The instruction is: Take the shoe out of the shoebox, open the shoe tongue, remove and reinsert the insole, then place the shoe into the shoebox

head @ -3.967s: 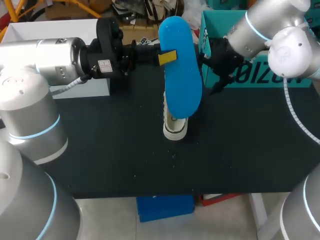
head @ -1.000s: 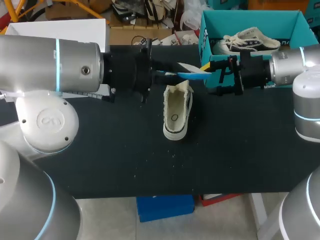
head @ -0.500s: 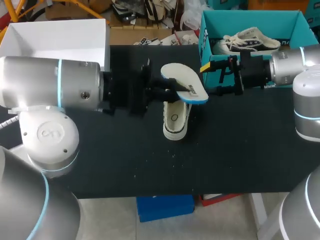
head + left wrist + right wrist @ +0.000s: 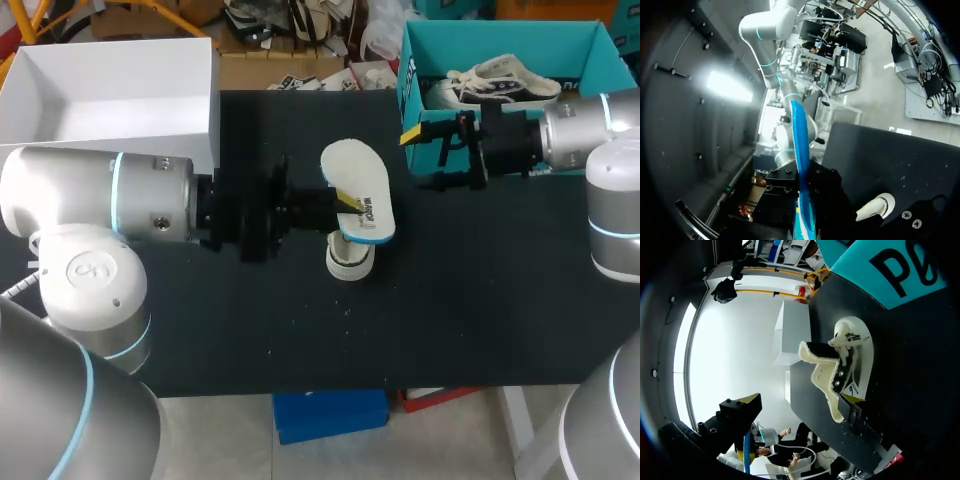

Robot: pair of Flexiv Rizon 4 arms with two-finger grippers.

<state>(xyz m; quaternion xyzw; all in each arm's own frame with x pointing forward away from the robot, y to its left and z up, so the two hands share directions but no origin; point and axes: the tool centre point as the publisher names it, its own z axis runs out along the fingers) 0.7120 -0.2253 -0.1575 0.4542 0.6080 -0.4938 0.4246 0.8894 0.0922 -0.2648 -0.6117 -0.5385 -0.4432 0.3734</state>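
- While clamped between the fingers of the left gripper (image 4: 343, 205), the insole (image 4: 360, 178) is held above the worktop (image 4: 450, 300). Its white face is turned upward and a blue edge shows along its near side. It hangs over the shoe (image 4: 350, 262) and hides most of it in the head view.
- Left gripper: fingers are closed on the insole from two sides, at the insole's left side. In the left wrist view the insole is seen edge-on, as a thin blue strip running out ahead from between the fingers.
- Shoe: set on the worktop directly under the insole, outside the shoebox (image 4: 520, 40). Only its near end is seen from above. In the right wrist view its opening is spread wide and the cream lining is exposed.
- Right gripper (image 4: 418, 158): fingers are spread wide with nothing between them. It is positioned just to the right of the insole, apart from it, in front of the shoebox. The shoe is seen ahead of it in the right wrist view.
- Shoebox: teal, open, at the far right corner of the worktop. A second shoe (image 4: 500, 85), dark with white laces, is seen lying inside.
- Left arm (image 4: 100, 195): enters from the left, well above the worktop.
- Right arm (image 4: 580, 125): enters from the right, along the shoebox front.
- White box (image 4: 120, 60): open, at the far left corner of the worktop.
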